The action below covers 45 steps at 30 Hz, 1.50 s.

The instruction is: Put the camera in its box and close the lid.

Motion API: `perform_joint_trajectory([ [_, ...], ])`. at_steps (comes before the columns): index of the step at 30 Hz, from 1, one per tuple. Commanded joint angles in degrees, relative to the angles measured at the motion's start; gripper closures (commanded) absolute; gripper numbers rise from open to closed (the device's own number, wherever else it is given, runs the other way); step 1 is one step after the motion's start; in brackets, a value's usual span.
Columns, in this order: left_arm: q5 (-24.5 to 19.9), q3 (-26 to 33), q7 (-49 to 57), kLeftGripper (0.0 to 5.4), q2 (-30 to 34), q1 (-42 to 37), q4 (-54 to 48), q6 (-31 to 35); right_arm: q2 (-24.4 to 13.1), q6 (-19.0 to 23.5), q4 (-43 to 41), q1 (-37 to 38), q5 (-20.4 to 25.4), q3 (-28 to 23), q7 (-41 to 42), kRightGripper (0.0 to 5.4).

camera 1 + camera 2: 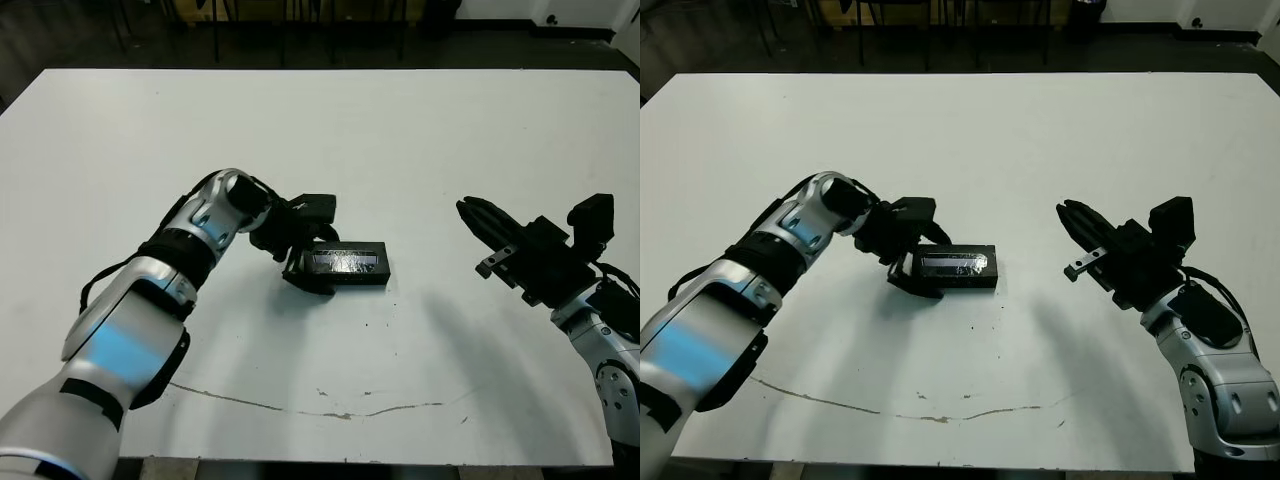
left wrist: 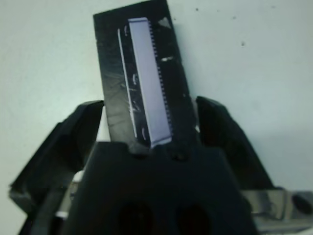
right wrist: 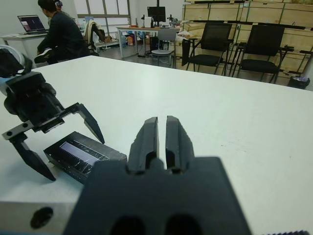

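Left wrist view shows the lid [image 2: 142, 83] seated on its rigid, slick box between the left gripper's [image 2: 146, 127] spread fingers, touching neither; grasp its long sides, right gripper [image 3: 161, 137] shut empty.

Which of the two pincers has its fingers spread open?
The left pincer, straddling one end of the closed box, whose lid is on. The right pincer has fingers pressed together, away from the box.

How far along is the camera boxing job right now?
The lid already sits flat on the box, so closing looks done; the camera is not visible, presumably inside. The left hand straddles one end of the box with fingers open. The right hand is shut and apart. Only withdrawing seems left.
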Motion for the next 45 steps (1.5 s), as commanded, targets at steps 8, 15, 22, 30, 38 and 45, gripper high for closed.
perform_joint_trajectory([
  [8,-0.3,2.2,-3.3,0.01,9.1,9.4,0.3,-3.3,0.6,-0.6,1.0,0.4,-0.6,0.0,0.3,5.4],
  [15,-9.4,10.5,-8.0,0.01,20.9,17.6,-16.4,3.6,0.8,0.1,0.6,0.5,-1.2,0.4,-0.7,5.4],
  [22,-16.8,22.4,1.4,0.01,26.8,23.0,-36.5,15.7,1.0,0.0,0.9,-0.1,-1.3,1.1,-0.6,5.4],
  [30,-19.2,33.6,44.9,0.95,5.6,33.0,-60.2,24.5,2.0,0.2,0.5,0.0,-1.0,1.2,-1.6,5.4],
  [38,-15.5,27.9,64.6,2.46,-8.2,33.6,-68.2,27.5,2.3,-0.4,0.4,0.1,-1.3,1.1,-2.2,5.4],
  [45,-16.9,22.0,66.1,3.78,-13.3,31.6,-63.7,36.8,2.6,-0.9,-0.7,0.9,-1.8,0.8,-3.6,5.4],
])
